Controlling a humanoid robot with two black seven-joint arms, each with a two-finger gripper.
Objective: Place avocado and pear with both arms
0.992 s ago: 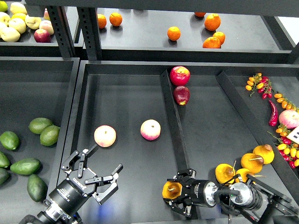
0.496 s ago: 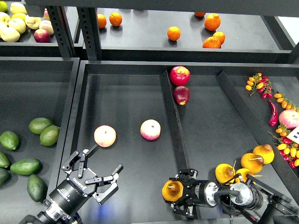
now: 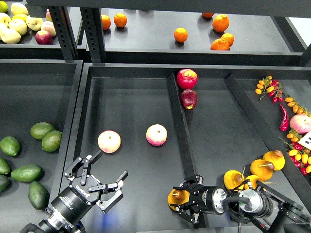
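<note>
Holding pear: right pincer (image 3: 181, 204) was clamped on the pear (image 3: 177, 198), low over the dark surface (image 3: 136, 160) at the near end of the divider (image 3: 181, 131).
Left pincer (image 3: 99, 182): fingers spread, gripping nothing, over the middle bin's near left corner.
Avocado (image 3: 38, 195): dark one lay in the left bin, left of and slightly nearer than the left pincer, bin wall (image 3: 68, 150) between them.
Long axis: ran roughly near-to-far, slightly tilted.
Nearer arm: left, clearly; right was well apart and occupied.
Judgement: next move likely a leftward reach over the wall, fingers set across the short width.
</note>
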